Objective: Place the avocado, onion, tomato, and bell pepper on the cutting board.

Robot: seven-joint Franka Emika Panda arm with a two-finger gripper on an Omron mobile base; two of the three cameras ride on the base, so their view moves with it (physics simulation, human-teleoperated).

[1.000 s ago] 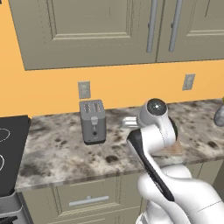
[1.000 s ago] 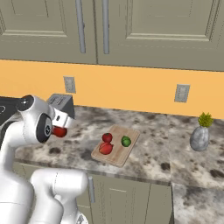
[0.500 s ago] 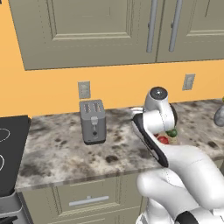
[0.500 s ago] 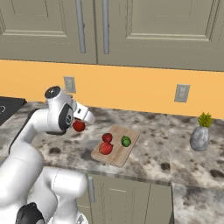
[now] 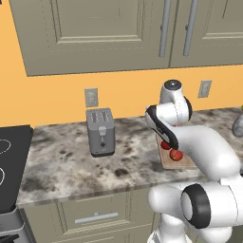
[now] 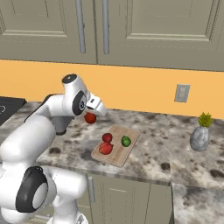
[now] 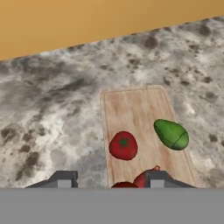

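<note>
Flat rectangular light tan wooden cutting board (image 6: 119, 150) lies on the speckled grey stone tabletop (image 6: 153, 153). On it: small bright green avocado (image 7: 171, 134), round red tomato (image 7: 123, 145) beside it, and a red onion at the near end. White arm reaches forward above the tabletop, left of the board. Claw (image 6: 92, 113) grasps a round red bell pepper, jaws partly spread around it, held in the air.
</note>
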